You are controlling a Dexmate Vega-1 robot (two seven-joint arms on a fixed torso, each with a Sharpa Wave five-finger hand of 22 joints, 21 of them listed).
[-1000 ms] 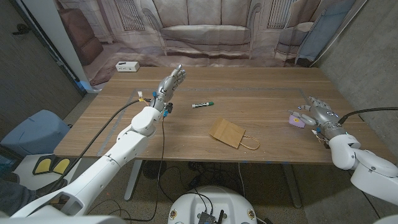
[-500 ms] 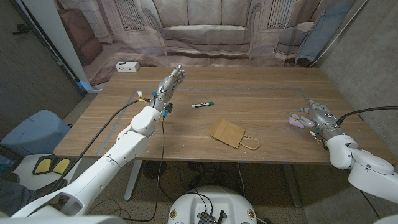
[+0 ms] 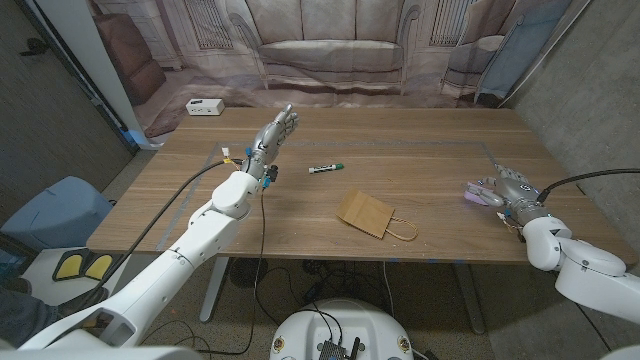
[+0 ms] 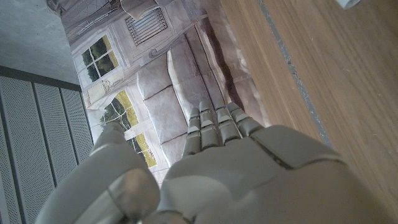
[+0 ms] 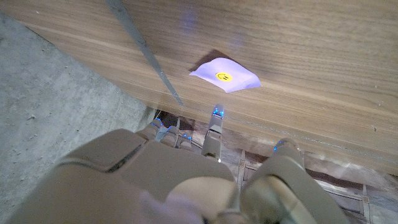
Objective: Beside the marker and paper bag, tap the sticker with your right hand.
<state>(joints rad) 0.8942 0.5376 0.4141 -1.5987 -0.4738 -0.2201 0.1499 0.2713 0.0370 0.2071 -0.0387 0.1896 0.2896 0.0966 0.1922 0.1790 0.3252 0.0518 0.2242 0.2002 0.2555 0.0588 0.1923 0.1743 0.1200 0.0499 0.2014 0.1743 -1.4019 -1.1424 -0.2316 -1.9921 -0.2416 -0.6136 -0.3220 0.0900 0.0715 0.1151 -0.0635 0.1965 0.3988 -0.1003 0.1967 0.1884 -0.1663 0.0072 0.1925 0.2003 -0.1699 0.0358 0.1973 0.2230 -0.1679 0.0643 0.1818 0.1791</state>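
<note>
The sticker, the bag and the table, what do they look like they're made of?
Sticker: probably thin paper or film, pale lilac with a yellow smiley print, lying with its edges curled up. Paper bag: brown kraft paper, matte, with a twisted cord handle. Table: wood or wood-look laminate; the grain shows in long planks with a faint sheen.

So my wooden table (image 3: 420,150) has just a few bits lying on it. The marker (image 3: 326,167), green-capped, sits around the middle, and the brown paper bag (image 3: 369,214) lies flat just nearer my side of it, handles pointing toward my right. Way over by the right edge there's the pale lilac sticker (image 5: 225,74) with a little yellow smiley on it. A grey tape line (image 5: 144,50) runs across the wood near it.
</note>
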